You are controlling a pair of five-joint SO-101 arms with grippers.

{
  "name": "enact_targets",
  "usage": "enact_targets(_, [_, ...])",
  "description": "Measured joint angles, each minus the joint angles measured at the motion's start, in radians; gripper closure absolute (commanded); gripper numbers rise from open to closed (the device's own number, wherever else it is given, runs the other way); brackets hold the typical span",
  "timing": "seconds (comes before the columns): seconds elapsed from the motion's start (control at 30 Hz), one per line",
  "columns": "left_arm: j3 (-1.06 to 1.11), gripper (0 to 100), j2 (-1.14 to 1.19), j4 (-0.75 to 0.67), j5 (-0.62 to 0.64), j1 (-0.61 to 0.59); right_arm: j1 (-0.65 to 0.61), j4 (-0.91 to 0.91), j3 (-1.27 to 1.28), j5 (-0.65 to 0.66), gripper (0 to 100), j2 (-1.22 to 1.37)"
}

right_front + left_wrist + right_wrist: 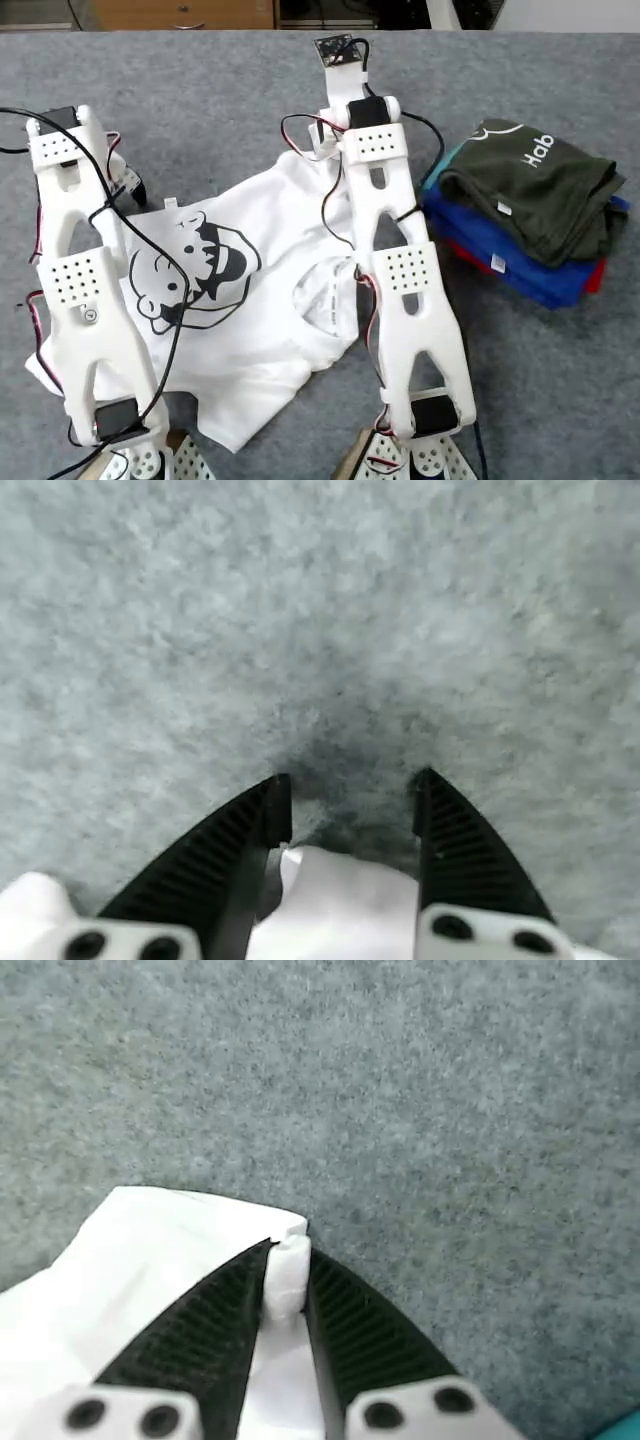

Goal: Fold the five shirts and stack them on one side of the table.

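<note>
A white shirt (pixel 250 330) with a black cartoon print lies spread and rumpled between the two arms. My right gripper (pixel 290 1252) is shut on a folded bit of this shirt's edge (pixel 170 1250), low over the grey carpet near the shirt's far corner (pixel 300 158). At the shirt's far left edge my left gripper (pixel 350 790) is open. White cloth (pixel 340 890) lies between its jaws near their base, and bare carpet lies past the tips. Several folded shirts (pixel 530 200) are stacked at the table's right side, a dark green one on top.
Grey carpet (pixel 200 90) covers the whole table. Both white arms (pixel 410 280) stretch from the near edge over the shirt, with a black cable trailing across the print. A wooden cabinet (pixel 185 12) stands behind the far edge.
</note>
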Motion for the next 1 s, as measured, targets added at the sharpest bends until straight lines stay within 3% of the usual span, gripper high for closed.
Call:
enact_targets(0.3, [0.373, 80, -0.226, 0.000, -0.038, 0.031, 0.000, 0.000, 0.000, 0.000, 99.4, 0.000])
enact_targets(0.43, [0.440, 81, -0.238, -0.018, -0.038, 0.060, 0.000, 0.000, 0.000, 0.000, 99.4, 0.000])
enact_targets(0.5, [0.442, 85, -0.233, -0.032, -0.025, 0.060, 0.000, 0.000, 0.000, 0.000, 99.4, 0.000])
enact_targets(0.6, [0.440, 99, -0.215, -0.064, 0.023, 0.068, 0.000, 0.000, 0.000, 0.000, 99.4, 0.000])
enact_targets(1.0, [0.193, 98, -0.150, -0.137, 0.087, 0.068, 0.000, -0.009, 0.000, 0.000, 99.4, 0.000])
